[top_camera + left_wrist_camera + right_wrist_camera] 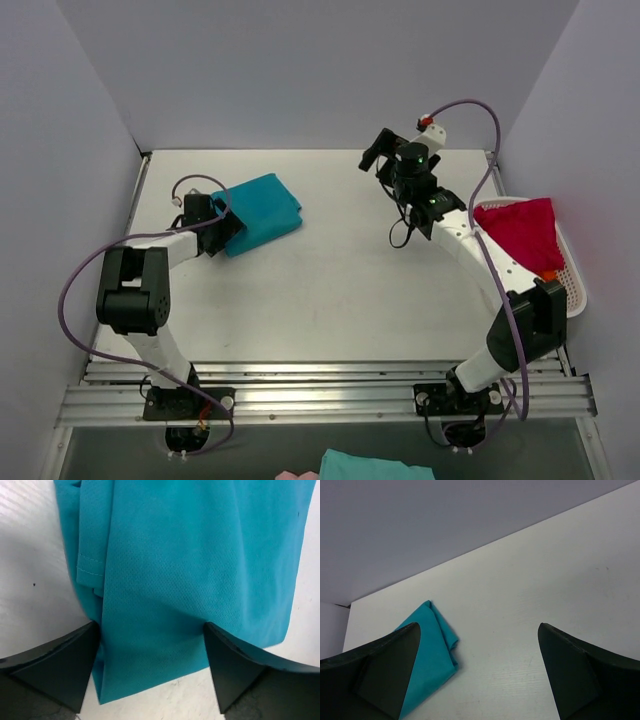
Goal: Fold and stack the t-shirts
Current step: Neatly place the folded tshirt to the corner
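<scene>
Folded teal t-shirt (258, 212) lies flat on the table (330, 290), far-left area, tidy rectangle, with one sleeve hem peeking out along its left edge in the left wrist view. The left gripper (225, 232) sits low at the shirt's near-left end, fingers spread wide and released, with cloth lying between them and nothing pinched. The right gripper (380, 152) is raised over the far middle of the table, fingers also spread, empty, well apart from any cloth. Crimson-pink t-shirt (520, 228) is bunched and unfolded in the white basket (575, 285) at the right edge; a scrap of the orange t-shirt (549, 273) shows at its near side, mostly hidden. One shirt looks done, two to go. Risks: the left fingers are so close to the fold that backing out low could catch the edge or the loose hem and drag the fold open. When the right arm goes for the basket, a deep grab could lift pink and orange together, or a snag on the slats could shift the light basket off the table edge.
</scene>
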{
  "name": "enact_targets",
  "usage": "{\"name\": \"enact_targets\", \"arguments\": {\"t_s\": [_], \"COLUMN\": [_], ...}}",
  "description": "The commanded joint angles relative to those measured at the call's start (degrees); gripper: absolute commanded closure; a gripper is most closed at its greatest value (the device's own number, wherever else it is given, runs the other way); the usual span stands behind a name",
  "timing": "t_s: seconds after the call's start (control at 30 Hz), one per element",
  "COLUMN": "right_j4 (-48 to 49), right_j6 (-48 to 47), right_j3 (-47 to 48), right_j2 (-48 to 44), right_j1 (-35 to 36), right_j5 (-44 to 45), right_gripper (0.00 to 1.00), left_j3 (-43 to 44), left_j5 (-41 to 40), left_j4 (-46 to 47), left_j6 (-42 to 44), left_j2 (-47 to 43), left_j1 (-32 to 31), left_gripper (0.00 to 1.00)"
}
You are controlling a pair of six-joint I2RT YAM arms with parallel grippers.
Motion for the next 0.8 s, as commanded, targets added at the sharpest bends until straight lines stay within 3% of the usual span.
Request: {"name": "enact_targets", "arguments": {"t_s": [0.0,0.07,0.1,0.17,0.2,0.27,0.33,0.53,0.77], "right_j4": [-1.4,-0.8,-0.5,0.4,0.6,0.9,1.0,2.7,4.2], "right_j6": [-1.1,-1.0,-0.8,-0.6,-0.5,-0.4,0.2,1.0,2.1], "right_j3": [-1.8,-3.2,-3.6,-5.0,-5.4,-6.0,-6.3,-8.6,-9.9], "right_j2": [-2.8,-4.3,-4.8,-5.6,-5.7,-6.0,-5.9,-7.8,-7.8], "right_j1": [-2.1,-3.6,-4.1,-5.6,-6.1,-8.0,-9.3,-13.8,-16.8], "right_j5": [2.1,2.0,1.3,0.5,-0.6,-1.7,-3.5,-7.5,-10.9], "right_gripper": [0.0,0.0,0.0,0.0,0.0,0.0,0.0,0.0,0.0], "left_j3": [1.1,2.5,3.4,5.7,8.8,12.5,19.9,41.4,59.5], "left_j5": [-2.2,-2.2,-2.2,-2.2,-2.2,-4.8,-7.1,-2.8,-4.0], "left_j4": [2.1,2.6,2.5,1.4,0.6,-3.4,-8.3,-19.5,-27.7], "left_j6": [-1.2,-1.6,-1.6,-1.5,-1.4,0.0,2.1,6.9,14.4], "left_j2": [3.7,5.7,7.2,9.0,9.8,12.6,16.4,24.7,31.3], "left_j1": [-0.3,-0.5,-0.5,-0.5,-0.5,-0.5,0.0,3.5,9.7], "left_gripper": [0.11,0.24,0.41,0.6,0.8,0.96,0.98,0.98,0.98]}}
